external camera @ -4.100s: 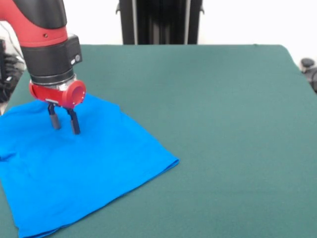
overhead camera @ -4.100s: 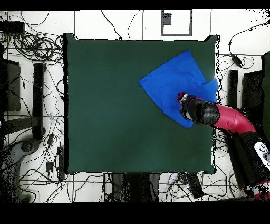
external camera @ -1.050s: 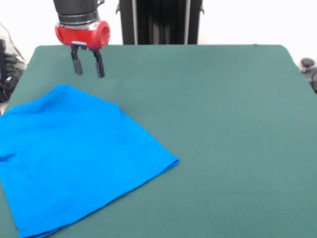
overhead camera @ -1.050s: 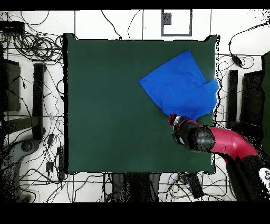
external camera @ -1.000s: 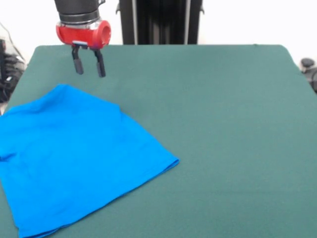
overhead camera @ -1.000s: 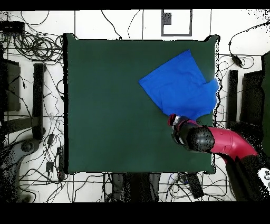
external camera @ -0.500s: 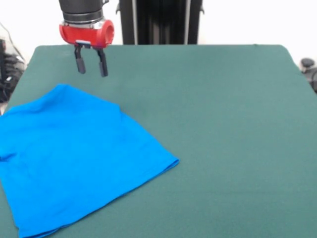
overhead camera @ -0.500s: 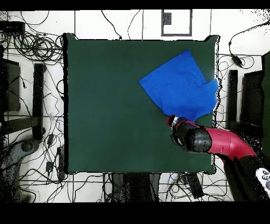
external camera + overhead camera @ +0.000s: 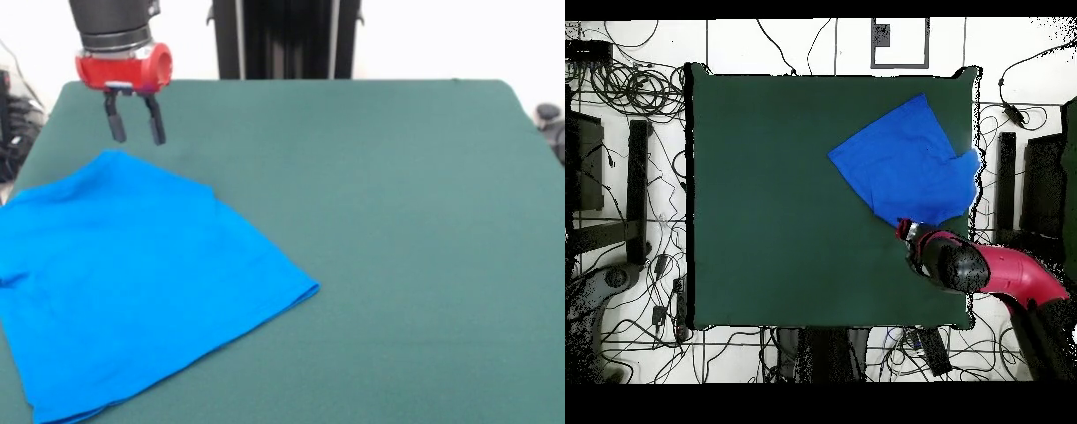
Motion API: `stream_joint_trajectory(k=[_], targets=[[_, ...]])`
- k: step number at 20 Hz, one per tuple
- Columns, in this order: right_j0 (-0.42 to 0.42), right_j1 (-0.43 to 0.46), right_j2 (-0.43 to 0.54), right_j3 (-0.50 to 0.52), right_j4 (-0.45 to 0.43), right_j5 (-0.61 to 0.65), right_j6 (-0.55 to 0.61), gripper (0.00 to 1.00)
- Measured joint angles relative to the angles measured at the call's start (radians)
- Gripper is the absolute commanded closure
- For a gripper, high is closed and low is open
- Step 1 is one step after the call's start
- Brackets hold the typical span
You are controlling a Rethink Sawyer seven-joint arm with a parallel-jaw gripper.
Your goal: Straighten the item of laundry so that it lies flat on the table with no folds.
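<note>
Blue T-shirt (image 9: 132,283) lies spread just beside the raised gripper (image 9: 134,131), its 2 fingers apart, empty.

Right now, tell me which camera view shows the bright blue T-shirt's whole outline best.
The overhead view. There the bright blue T-shirt shows nearly complete on the dark green table, one part reaching the table's edge. In the front view the T-shirt is cut off at the picture's left and bottom edges. The end effector, open, hangs just beyond it.
</note>
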Motion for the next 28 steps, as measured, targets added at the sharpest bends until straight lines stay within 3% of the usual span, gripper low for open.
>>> stream_joint_trajectory(k=[5,14,28], targets=[[-0.106,0.046,0.094,-0.017,-0.059,0.064,-0.199,0.0],[-0.178,0.152,0.152,-0.033,-0.124,0.096,-0.504,0.0],[-0.175,0.275,0.225,-0.037,-0.129,0.15,-0.595,0.0]])
